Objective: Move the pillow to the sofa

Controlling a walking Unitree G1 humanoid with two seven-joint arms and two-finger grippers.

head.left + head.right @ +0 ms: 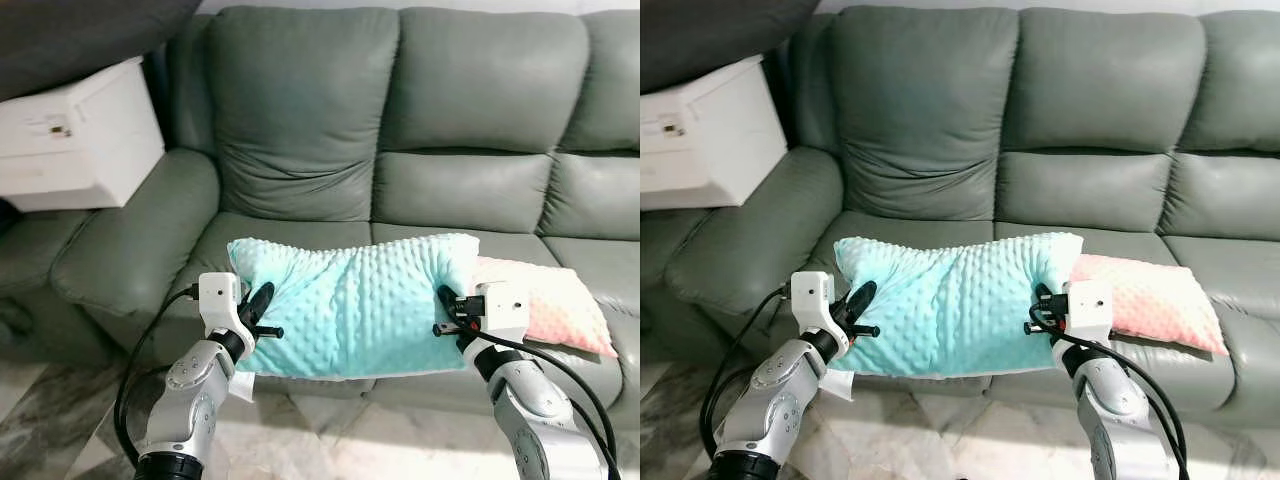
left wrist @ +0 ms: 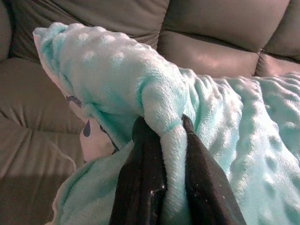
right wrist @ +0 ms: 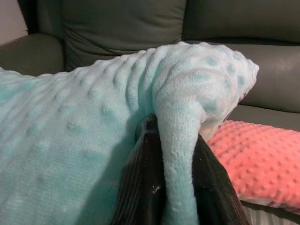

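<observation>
So the soft mint-green dotted plush pillow [image 1: 355, 305] is hanging between the two arms right at the front edge of the grey-green leather sofa [image 1: 400, 120]. It looks like it's over the seat cushion of the sofa's left-middle section, with its lower edge about level with the front lip, but I can't tell if it's actually resting on the seat or just held above it.

The left gripper [image 1: 262, 312] is clenched on the pillow's left end. In the left wrist view you can see a fold of the fuzzy fabric squeezed tight between the two black fingers [image 2: 140, 183]. Same deal on the other side: the right gripper [image 1: 447, 312] is pinching a bunched-up fold at the pillow's right end, fingers [image 3: 143, 183] closed on it. So the pillow is stretched sideways between them, both grips at about mid-height on its ends.

Just behind the pillow's right end there's a coral-pink dotted pillow [image 1: 545, 300] already lying on the seat, touching or nearly touching the green one. A white box [image 1: 75, 135] sits up on the sofa's left armrest, well apart from the action.

My read: this is the carry-and-place step, nearly done. Next it probably needs to push forward a bit so the pillow is fully over the seat, lower it, then let go with both grippers together. Watch that it doesn't slide off the front lip.
</observation>
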